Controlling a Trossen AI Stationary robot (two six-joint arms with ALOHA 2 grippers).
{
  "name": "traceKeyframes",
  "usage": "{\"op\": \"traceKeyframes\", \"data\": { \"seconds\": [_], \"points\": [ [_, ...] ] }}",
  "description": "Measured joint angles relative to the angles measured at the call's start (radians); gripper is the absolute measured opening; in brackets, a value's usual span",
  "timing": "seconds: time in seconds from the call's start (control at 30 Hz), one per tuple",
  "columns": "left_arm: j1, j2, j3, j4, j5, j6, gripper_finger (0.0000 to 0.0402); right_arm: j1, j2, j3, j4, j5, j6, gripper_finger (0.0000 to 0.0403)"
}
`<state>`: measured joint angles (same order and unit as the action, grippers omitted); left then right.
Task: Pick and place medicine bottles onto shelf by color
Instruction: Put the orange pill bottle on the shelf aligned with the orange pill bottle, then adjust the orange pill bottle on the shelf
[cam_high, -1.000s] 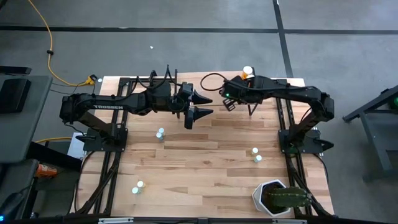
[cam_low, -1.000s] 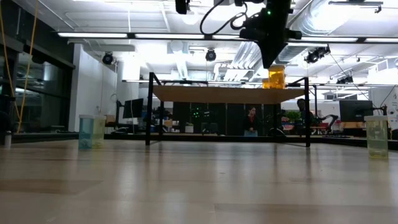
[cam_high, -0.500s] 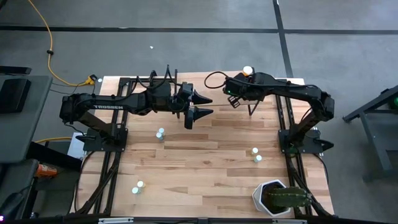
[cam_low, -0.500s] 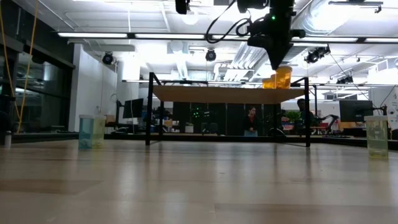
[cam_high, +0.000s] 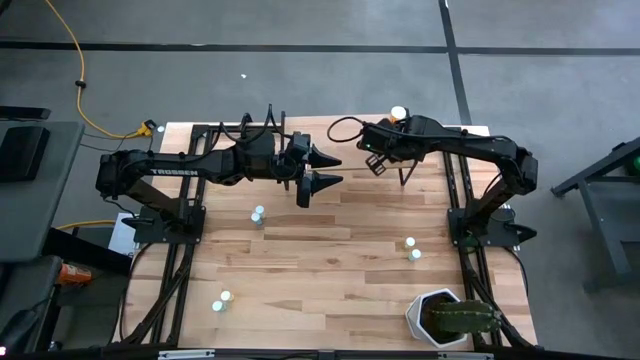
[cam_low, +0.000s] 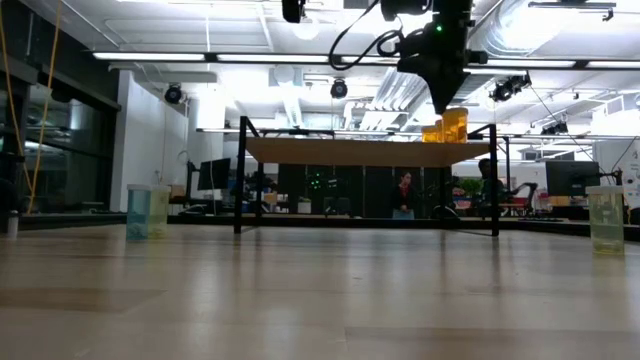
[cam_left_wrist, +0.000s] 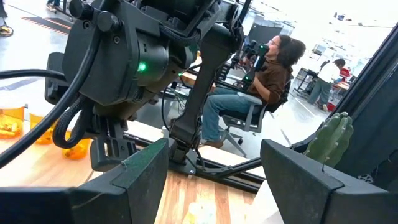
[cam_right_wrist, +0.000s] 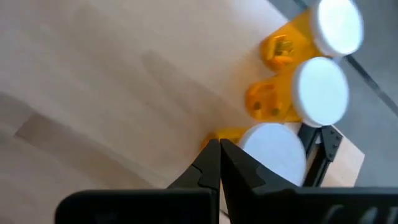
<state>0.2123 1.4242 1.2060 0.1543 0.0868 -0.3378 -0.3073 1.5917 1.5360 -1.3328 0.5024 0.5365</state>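
Medicine bottles (cam_right_wrist: 320, 90) — three translucent orange bodies, round white caps, clustered upright at shelf (cam_low: 365, 151) corner. Right gripper (cam_right_wrist: 219, 163) just beside nearest bottle, jaws shut, empty. Left gripper (cam_high: 322, 169) hovers above bench (cam_high: 330, 255) near shelf middle, jaws wide, empty. Pale blue bottle (cam_low: 148, 211) and green bottle (cam_low: 606, 219) on bench, well apart from shelf.

orange bottles (cam_right_wrist: 323, 90): 3 | table bottles (cam_high: 258, 214): 6 | shelf (cam_low: 370, 152): 1 | plant pot (cam_high: 432, 318): 1

High camera stares straight down on the shelf (cam_high: 330, 135); low camera faces it level from the surface (cam_low: 320, 290); right wrist hovers close above.
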Motion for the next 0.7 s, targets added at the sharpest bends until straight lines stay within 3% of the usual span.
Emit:
{"op": "traceKeyframes", "data": {
  "seconds": [0.13, 0.7],
  "points": [
    [0.0, 0.0, 0.0, 0.0, 0.0, 0.0, 0.0243, -0.005, 0.0, 0.0, 0.0, -0.037, -0.015, 0.0],
    [0.0, 0.0, 0.0, 0.0, 0.0, 0.0, 0.0243, -0.047, 0.0, 0.0, -0.007, 0.014, -0.045, 0.0]
  ]
}}
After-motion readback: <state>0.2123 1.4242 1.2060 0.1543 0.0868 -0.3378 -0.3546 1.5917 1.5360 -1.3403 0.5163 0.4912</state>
